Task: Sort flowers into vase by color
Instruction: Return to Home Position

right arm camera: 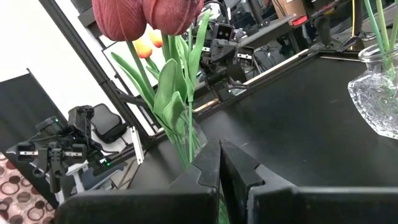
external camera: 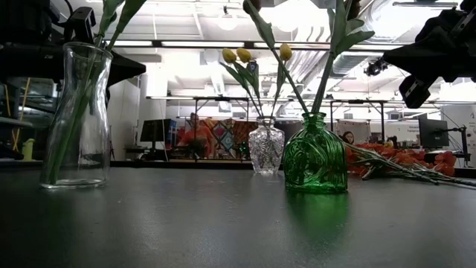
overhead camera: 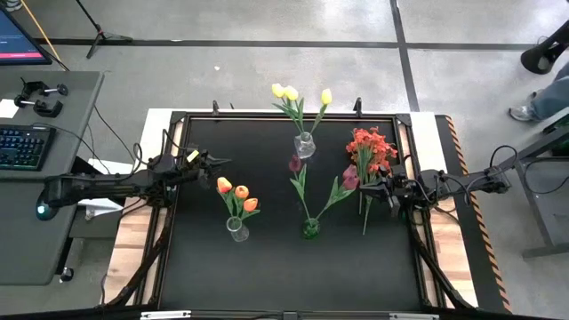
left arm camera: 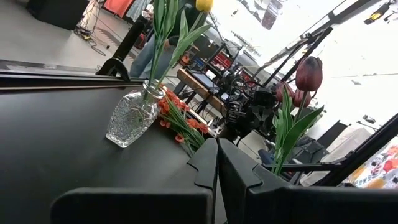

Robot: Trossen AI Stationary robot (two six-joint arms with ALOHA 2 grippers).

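- The high view shows both arms. The left end effector [overhead camera: 220,161] is over the left side of the tabletop [overhead camera: 267,276], and the right end effector [overhead camera: 363,188] is on the right, just beside the red bunch [overhead camera: 372,149].
- The wrist views settle the grip: the left fingers [left arm camera: 205,165] and the right fingers [right arm camera: 205,165] are each pressed together and hold nothing.
- The red bunch lies flat, right of centre. Its long axis runs far-to-near, heads toward the far edge and stems trailing to the near edge. The low view confirms it is flat on the tabletop, behind and to the right of the green vase [overhead camera: 309,228].
- The yellow tulips [overhead camera: 291,92] stand in the crystal vase [overhead camera: 305,145] at far centre, with their stems fanning upward.
- The maroon tulips [overhead camera: 350,178] stand in the green vase at near centre. Their stems splay apart and lean toward the far edge.
- The orange tulips [overhead camera: 241,192] stand in the clear vase [overhead camera: 236,228], left of the green vase. Their heads show from above, while the low view catches only the vase and stems.
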